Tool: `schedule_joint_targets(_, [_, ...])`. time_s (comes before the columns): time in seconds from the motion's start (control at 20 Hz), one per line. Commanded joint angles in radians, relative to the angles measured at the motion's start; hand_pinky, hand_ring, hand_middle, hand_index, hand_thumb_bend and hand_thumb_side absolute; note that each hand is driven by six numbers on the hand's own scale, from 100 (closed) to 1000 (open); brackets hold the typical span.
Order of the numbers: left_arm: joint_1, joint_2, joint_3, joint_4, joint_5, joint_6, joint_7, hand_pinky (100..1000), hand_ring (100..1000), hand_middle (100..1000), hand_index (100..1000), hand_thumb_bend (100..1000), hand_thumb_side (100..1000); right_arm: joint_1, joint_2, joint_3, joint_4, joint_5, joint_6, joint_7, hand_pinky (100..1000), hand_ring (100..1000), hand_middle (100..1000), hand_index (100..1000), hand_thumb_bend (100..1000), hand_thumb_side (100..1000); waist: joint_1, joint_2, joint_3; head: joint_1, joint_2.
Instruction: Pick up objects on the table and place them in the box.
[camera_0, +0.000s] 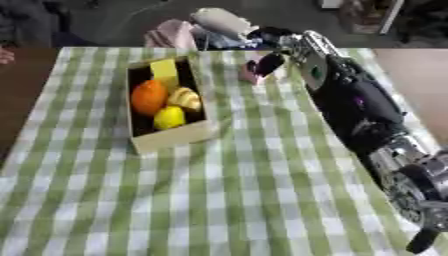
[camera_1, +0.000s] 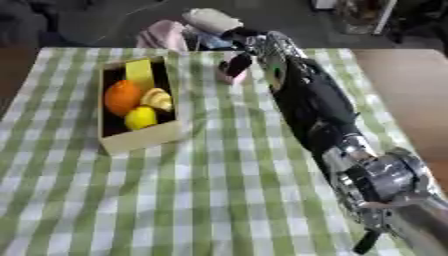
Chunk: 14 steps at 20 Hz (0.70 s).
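Left eye view: a green-and-white checked tablecloth (camera_0: 219, 200) is seen from above, with the work gathered toward its far end.
Left hand: none is shown in either view.
Box (camera_0: 171, 137): an open cardboard box is set on the left half of the cloth, its long side running away from the robot.
Box contents: a yellow block (camera_0: 164, 69) is lodged at the far end, an orange (camera_0: 149, 96) below it, a pale yellow ridged piece (camera_0: 185, 98) beside the orange, and a lemon-like fruit (camera_0: 170, 117) nearest the robot.
Pink object (camera_0: 251, 76): a small pink thing is found on the cloth just right of the box's far corner; its shape cannot be made out.
Right hand (camera_0: 267, 64): it is stretched far forward from the lower right, and its dark fingers are laid over or against the pink object. Whether they are closed round it or only touching cannot be told.
Step in hand: judged to be the grasp of the pink object, which is the only loose item seen on the cloth.
Progress: four items are already held in the box, so the task is judged to be near its end.
Next move: a secured hold is called for first, then a lift clear of the cloth and a short carry leftward over the box wall, to be released into the free space near the front.
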Motion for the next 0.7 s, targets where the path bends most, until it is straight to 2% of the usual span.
schedule_joint_targets(0.05, [-0.009, 0.003, -0.005, -0.022, 0.0, -0.002, -0.007, 716, 538, 709, 830, 378, 774, -0.017, -0.003, -0.016, 0.009, -0.009, 0.021, -0.037, 933, 995, 1000, 1000, 100, 211, 0.008, 0.002, 0.005, -0.01, -0.016])
schedule_joint_targets(0.7, [-0.011, -0.002, -0.01, -0.023, 0.0, -0.002, -0.015, 717, 537, 710, 830, 377, 777, 0.0, 0.006, -0.04, 0.062, -0.006, 0.124, -0.18, 950, 1000, 1000, 1000, 100, 207, 0.01, 0.012, 0.02, -0.025, -0.018])
